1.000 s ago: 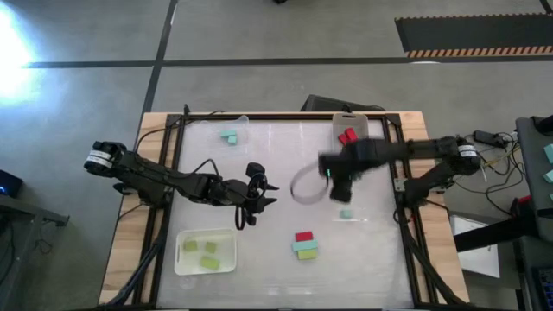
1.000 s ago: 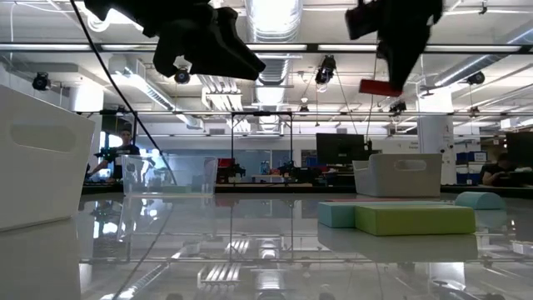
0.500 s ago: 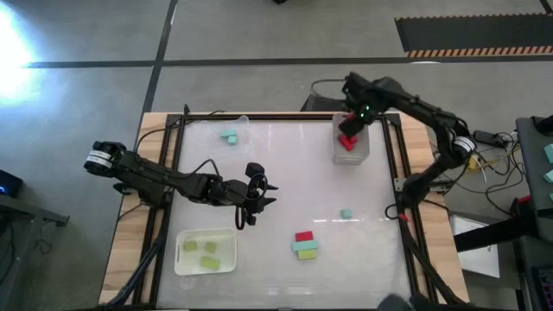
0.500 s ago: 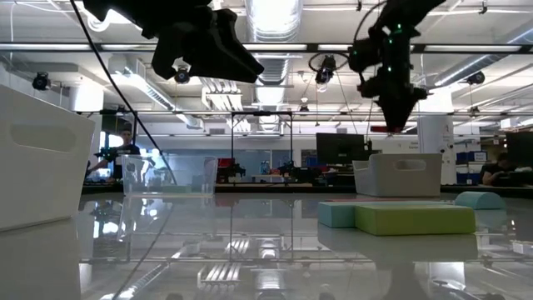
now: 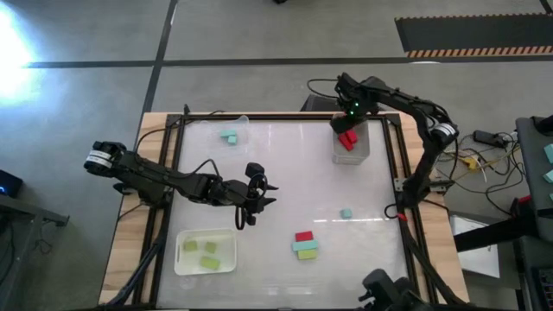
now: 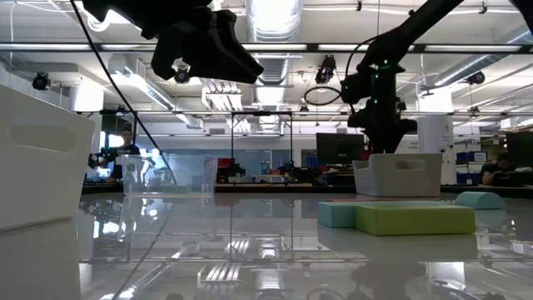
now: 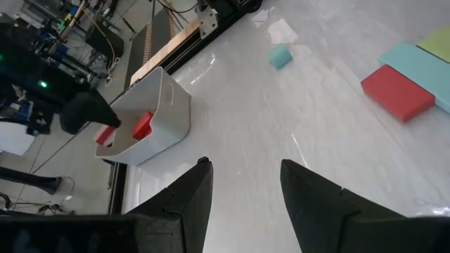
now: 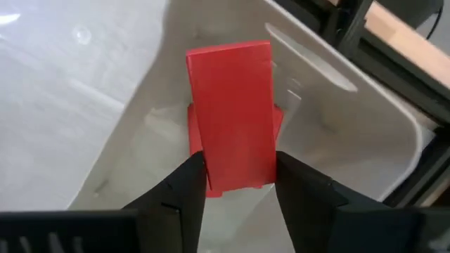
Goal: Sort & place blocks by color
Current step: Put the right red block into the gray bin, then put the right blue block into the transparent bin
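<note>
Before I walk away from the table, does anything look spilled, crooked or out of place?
Nothing spilled. Unsorted on the table: a row of red, teal and yellow-green blocks and a lone teal block. The right end effector holds a red block over the white tray.

Hidden under the gripped red block (image 8: 232,112): most of another red block (image 8: 191,130) in the white tray (image 8: 365,133).
</note>
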`<action>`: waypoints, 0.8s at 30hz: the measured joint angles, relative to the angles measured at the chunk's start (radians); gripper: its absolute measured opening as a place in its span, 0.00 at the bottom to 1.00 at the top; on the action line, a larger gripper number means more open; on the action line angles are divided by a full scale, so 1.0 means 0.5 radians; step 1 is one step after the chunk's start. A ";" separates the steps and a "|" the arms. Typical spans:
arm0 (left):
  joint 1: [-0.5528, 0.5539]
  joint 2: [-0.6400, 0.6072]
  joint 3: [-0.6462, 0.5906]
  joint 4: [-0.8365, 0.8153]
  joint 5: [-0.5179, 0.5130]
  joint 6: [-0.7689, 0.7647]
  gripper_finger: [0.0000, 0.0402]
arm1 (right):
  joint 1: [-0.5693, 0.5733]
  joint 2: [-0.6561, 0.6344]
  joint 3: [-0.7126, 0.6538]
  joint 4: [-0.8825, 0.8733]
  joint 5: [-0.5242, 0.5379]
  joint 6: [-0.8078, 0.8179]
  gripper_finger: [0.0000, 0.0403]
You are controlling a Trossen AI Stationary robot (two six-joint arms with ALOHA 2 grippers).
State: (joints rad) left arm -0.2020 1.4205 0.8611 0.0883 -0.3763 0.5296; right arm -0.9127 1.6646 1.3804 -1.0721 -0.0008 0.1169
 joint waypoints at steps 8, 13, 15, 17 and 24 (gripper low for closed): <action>-0.001 0.001 -0.002 0.000 0.000 -0.003 0.38 | 0.003 0.026 0.001 -0.004 0.000 -0.012 0.47; -0.001 0.000 -0.003 0.000 0.000 -0.040 0.38 | 0.036 -0.140 0.001 -0.114 -0.015 0.029 0.47; -0.001 0.000 -0.003 0.000 0.000 -0.053 0.38 | 0.093 -0.235 -0.007 -0.150 -0.048 0.056 0.46; -0.001 0.000 -0.003 0.000 0.000 -0.054 0.38 | 0.187 -0.341 -0.025 -0.179 -0.072 0.123 0.44; -0.001 0.000 -0.004 0.000 0.000 -0.108 0.38 | 0.734 -0.686 -0.155 -0.164 -0.071 0.426 0.40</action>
State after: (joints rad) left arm -0.2024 1.4204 0.8593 0.0883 -0.3763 0.4755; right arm -0.5455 1.3218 1.3027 -1.1544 -0.0361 0.3301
